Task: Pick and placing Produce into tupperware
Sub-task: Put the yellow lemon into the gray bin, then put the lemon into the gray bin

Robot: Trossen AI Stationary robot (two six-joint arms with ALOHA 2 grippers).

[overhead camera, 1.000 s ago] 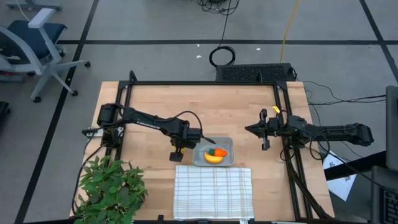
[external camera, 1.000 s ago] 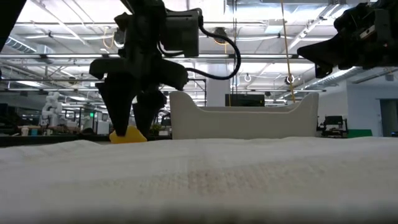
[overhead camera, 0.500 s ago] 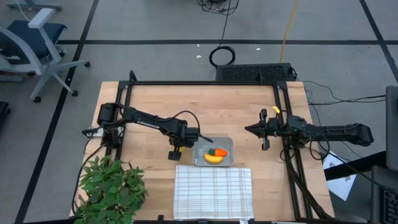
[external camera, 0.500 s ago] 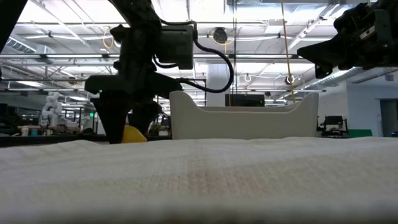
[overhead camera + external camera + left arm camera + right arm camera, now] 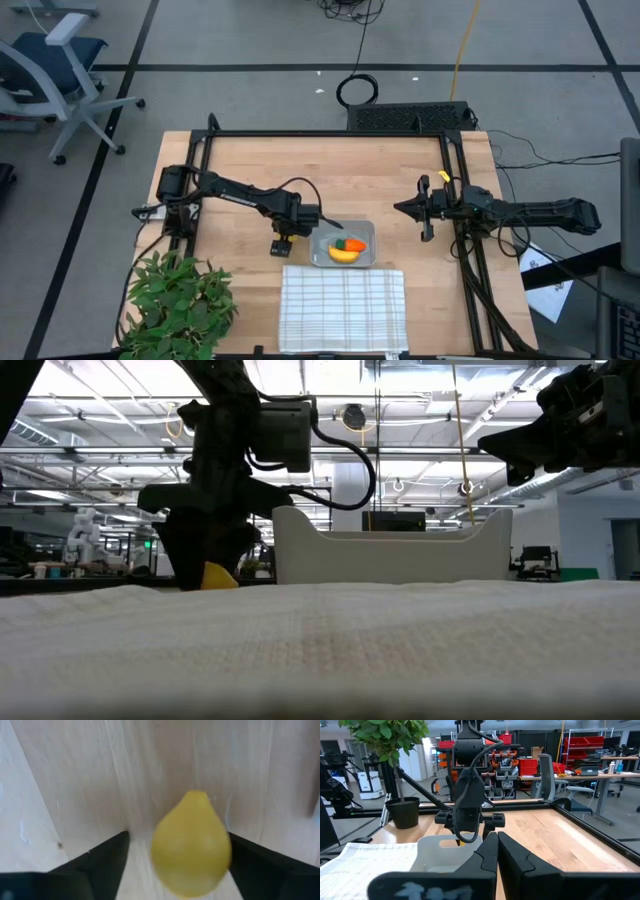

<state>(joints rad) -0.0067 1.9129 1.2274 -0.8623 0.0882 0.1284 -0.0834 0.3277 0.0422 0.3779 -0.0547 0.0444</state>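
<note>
A small round yellow fruit [image 5: 191, 845] lies on the wooden table just left of the tupperware [image 5: 322, 247]; it also shows in the low view [image 5: 219, 575]. The translucent tupperware holds the yellow banana [image 5: 344, 256] and the orange carrot [image 5: 351, 243]. My left gripper [image 5: 283, 244] is open and points down, with a finger on each side of the fruit. My right gripper [image 5: 418, 209] is shut and empty, hovering right of the tupperware. My left gripper comes at the fruit from above, pointing down. One finger [image 5: 260, 865] lies right at the fruit's side [image 5: 227, 847], while the other finger [image 5: 100, 862] stands clear of it. I cannot tell whether the gripper touches the fruit, which rests on the table.
A white checked cloth [image 5: 343, 308] lies near the front edge, just in front of the tupperware. A big leafy green plant [image 5: 178, 305] stands at the near left corner. A black frame [image 5: 330, 134] runs along the table's sides and back.
My left gripper has gone down over the yellow fruit and shifted slightly toward the table's left edge, so its fingers now flank the fruit close to the table.
</note>
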